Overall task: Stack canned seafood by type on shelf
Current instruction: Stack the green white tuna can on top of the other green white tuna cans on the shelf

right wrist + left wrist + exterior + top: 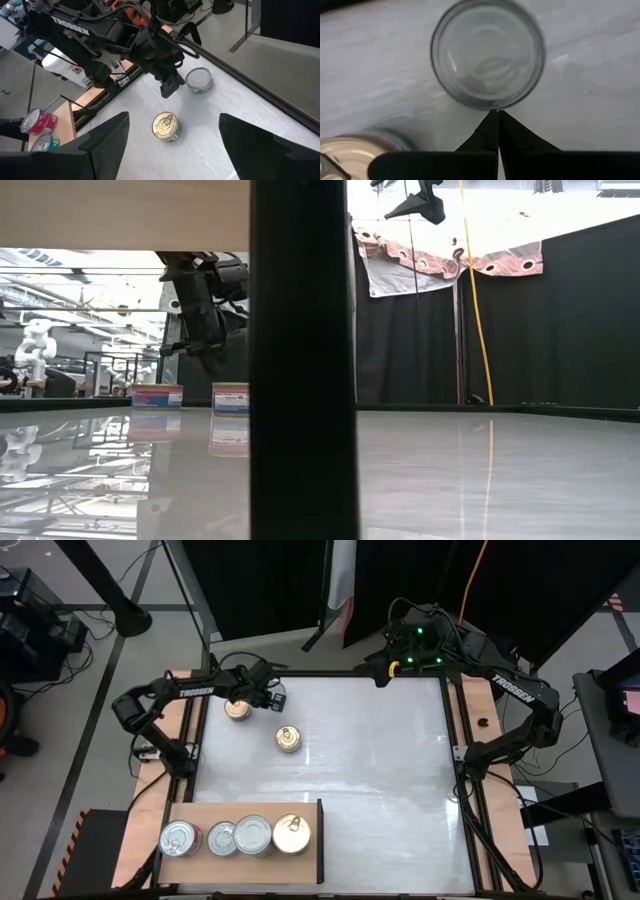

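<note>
Three tins of canned seafood stand on the white table at the far left: a silver-lidded tin and two gold pull-tab tins. My left gripper is shut, points steeply down and hovers beside the silver tin's rim, above the table. The shelf, a wooden board at the near left, carries a row of several tins on their bases, a red-labelled one at its left end and a gold-lidded one at its right. My right gripper waits open, raised over the far right.
The shelf's dark upright edge stands at its right end and blocks the middle of the low view. The white tabletop stretches bare to the right of the three tins. Cables and stands lie beyond the far edge.
</note>
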Robot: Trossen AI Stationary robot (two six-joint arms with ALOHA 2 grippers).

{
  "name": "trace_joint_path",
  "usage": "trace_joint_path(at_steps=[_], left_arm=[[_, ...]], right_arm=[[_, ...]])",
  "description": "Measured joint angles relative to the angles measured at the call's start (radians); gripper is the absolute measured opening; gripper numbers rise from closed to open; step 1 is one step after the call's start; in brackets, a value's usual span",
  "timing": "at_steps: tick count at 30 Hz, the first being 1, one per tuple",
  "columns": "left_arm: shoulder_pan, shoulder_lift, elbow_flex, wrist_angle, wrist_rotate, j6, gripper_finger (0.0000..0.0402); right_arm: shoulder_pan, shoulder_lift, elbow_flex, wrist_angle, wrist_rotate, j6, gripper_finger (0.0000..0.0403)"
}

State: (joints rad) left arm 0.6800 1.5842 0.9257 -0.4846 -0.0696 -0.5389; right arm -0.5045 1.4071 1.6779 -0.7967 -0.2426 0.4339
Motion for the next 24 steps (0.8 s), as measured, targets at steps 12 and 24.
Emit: trace_joint_path(at_steps=[12,24], left_arm=[[-0.004,0.017,0.000,-0.006,0.013,0.001,0.0001],[-0.019,0.013,0.000,0.005,-0.045,-0.032,0.0001]], right_arm=[[0.000,0.000,0.000,0.000,0.000,0.000,0.0299],[0.000,0.000,0.000,0.009,0.001,-0.001,0.0299]])
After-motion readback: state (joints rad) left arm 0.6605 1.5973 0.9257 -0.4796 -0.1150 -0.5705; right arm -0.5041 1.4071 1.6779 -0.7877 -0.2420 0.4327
